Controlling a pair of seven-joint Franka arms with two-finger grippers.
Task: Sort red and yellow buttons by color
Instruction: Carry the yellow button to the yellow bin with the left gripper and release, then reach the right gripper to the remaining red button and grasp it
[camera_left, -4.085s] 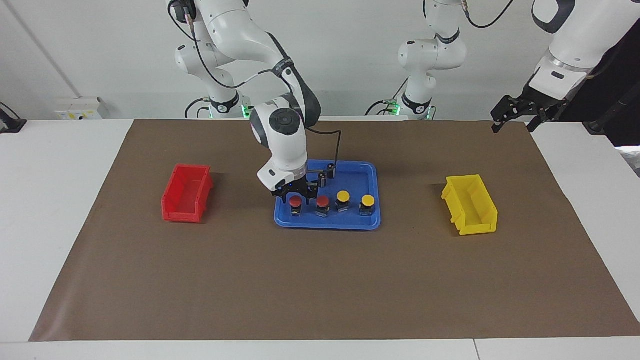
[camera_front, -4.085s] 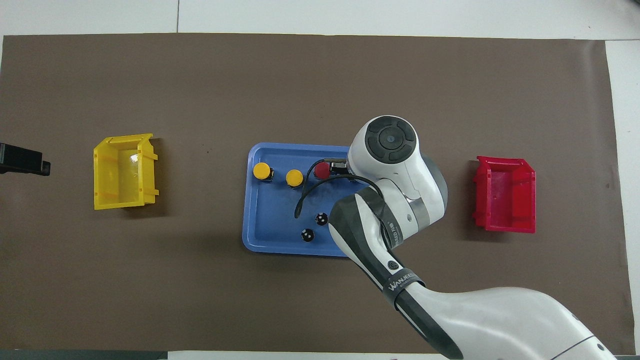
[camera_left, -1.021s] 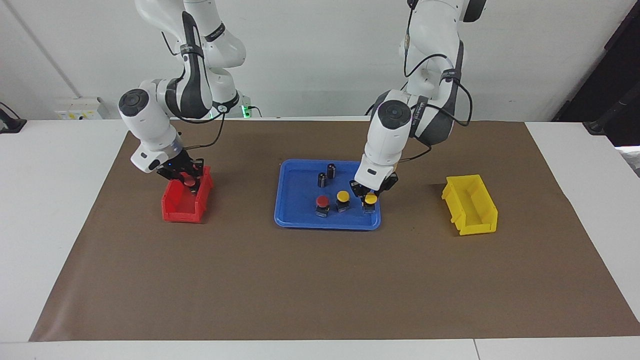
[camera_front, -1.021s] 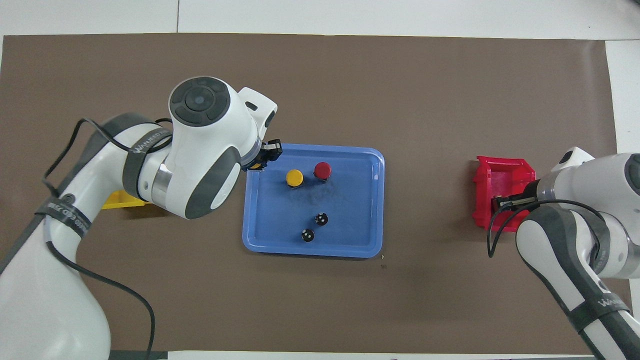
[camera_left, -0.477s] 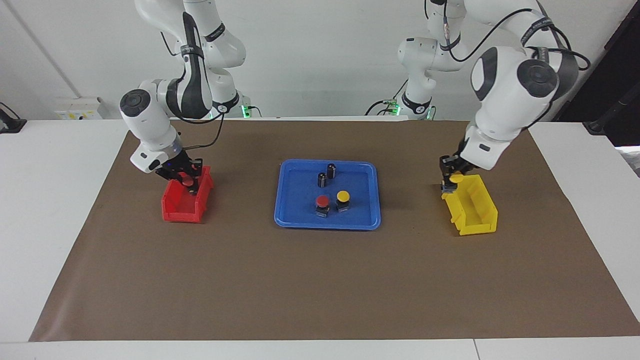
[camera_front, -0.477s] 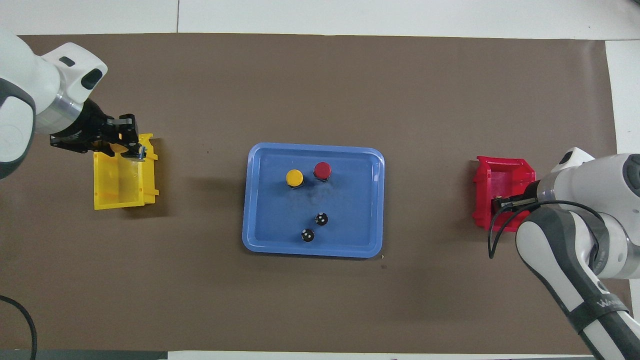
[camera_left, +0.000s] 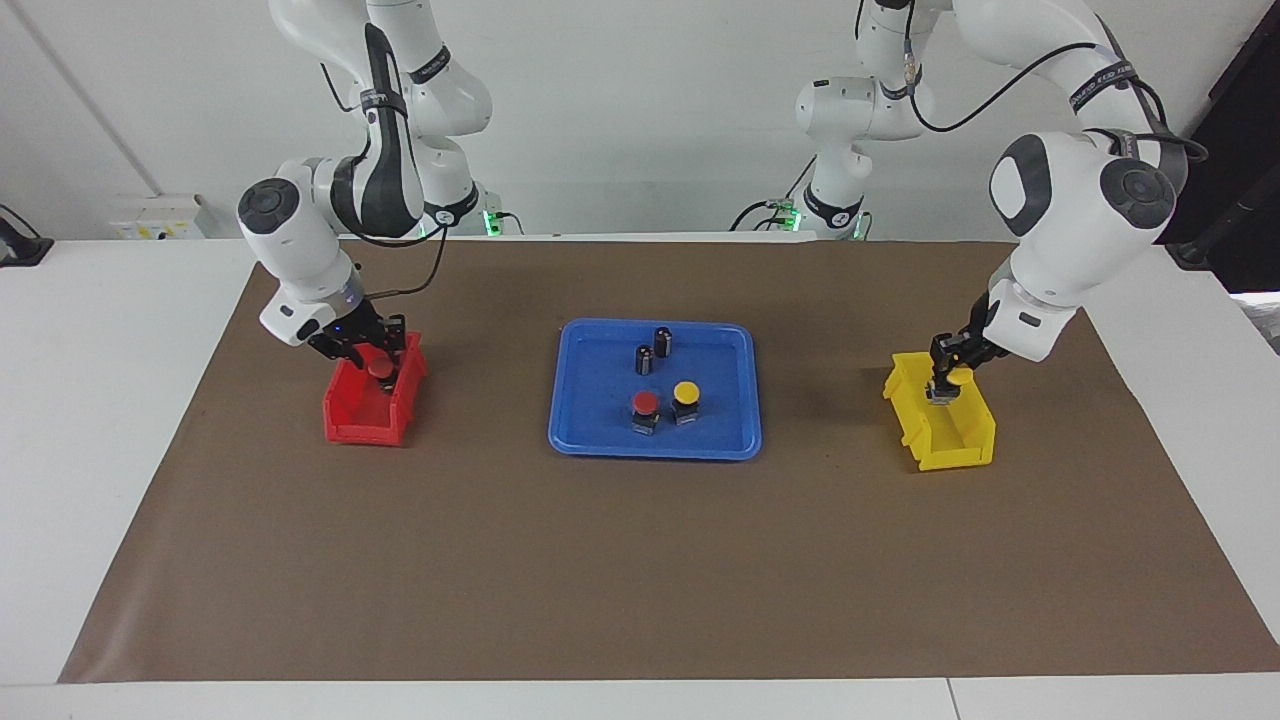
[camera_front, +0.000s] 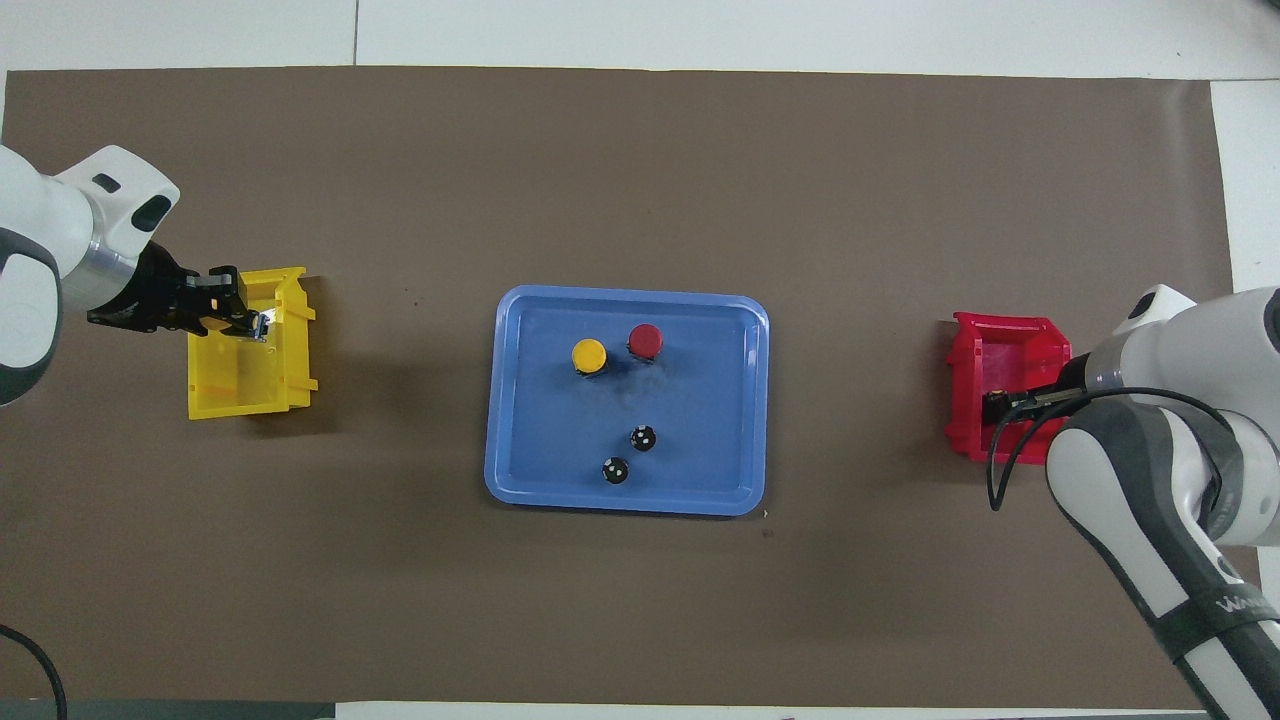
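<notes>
A red button (camera_left: 645, 402) and a yellow button (camera_left: 686, 391) stand side by side in the blue tray (camera_left: 600, 425); they also show in the overhead view as the red button (camera_front: 645, 340) and the yellow button (camera_front: 589, 355). My right gripper (camera_left: 372, 362) is part open around a second red button (camera_left: 380, 370), low in the mouth of the red bin (camera_left: 365, 415). My left gripper (camera_left: 945, 380) is shut on a second yellow button (camera_left: 958, 376) over the yellow bin (camera_left: 950, 440). In the overhead view my left gripper (camera_front: 238, 312) is over the yellow bin (camera_front: 250, 380).
Two small dark cylinders (camera_left: 645, 358) (camera_left: 662, 341) stand in the tray, nearer to the robots than the buttons. The red bin (camera_front: 1010, 350) is toward the right arm's end, the yellow bin toward the left arm's end. A brown mat (camera_left: 640, 560) covers the table.
My left gripper carried a yellow button from the tray to the yellow bin and has now come lower over it. My right gripper carried a red button from the tray to the red bin.
</notes>
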